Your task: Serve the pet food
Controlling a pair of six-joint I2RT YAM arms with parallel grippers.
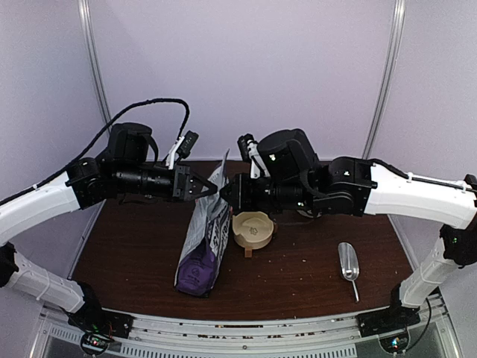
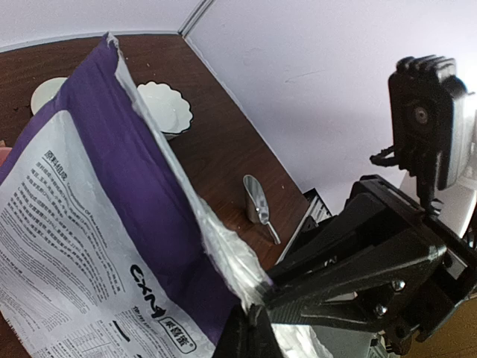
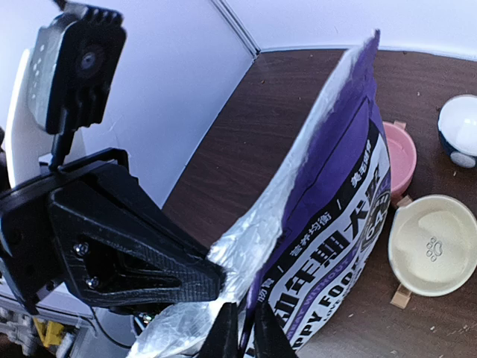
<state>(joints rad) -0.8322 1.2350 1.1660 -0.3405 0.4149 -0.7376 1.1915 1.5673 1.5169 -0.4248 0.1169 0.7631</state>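
Grippers from both arms meet at the mouth of the bag (image 1: 201, 246), which stands on the tabletop (image 1: 134, 253) leaning slightly, its purple and white print facing the right arm. The left gripper (image 1: 213, 189) is closed on one lip of the torn top, pinching the silver lining, as the right wrist view shows. The right gripper (image 1: 226, 191) comes in from the opposite side, and its fingers look closed on the facing lip, with the foil edge caught between them.

Holding the two lips from opposite sides looks like a way to pull the mouth apart, so that the contents can be reached or poured.

No pet food shows as a heap anywhere. It is presumably inside the bag, but none of the views look down into the opening. A few specks lie on the tabletop near the bowls, too small to identify.

The cream bowl (image 1: 253, 227) with a paw print sits just beside the bag on the right arm's side, empty and near enough to receive a serving. The scoop (image 1: 348, 262) lies well apart, further toward the right arm, untouched, handle pointing to the near edge. Neither arm can take it up while both hold the bag.
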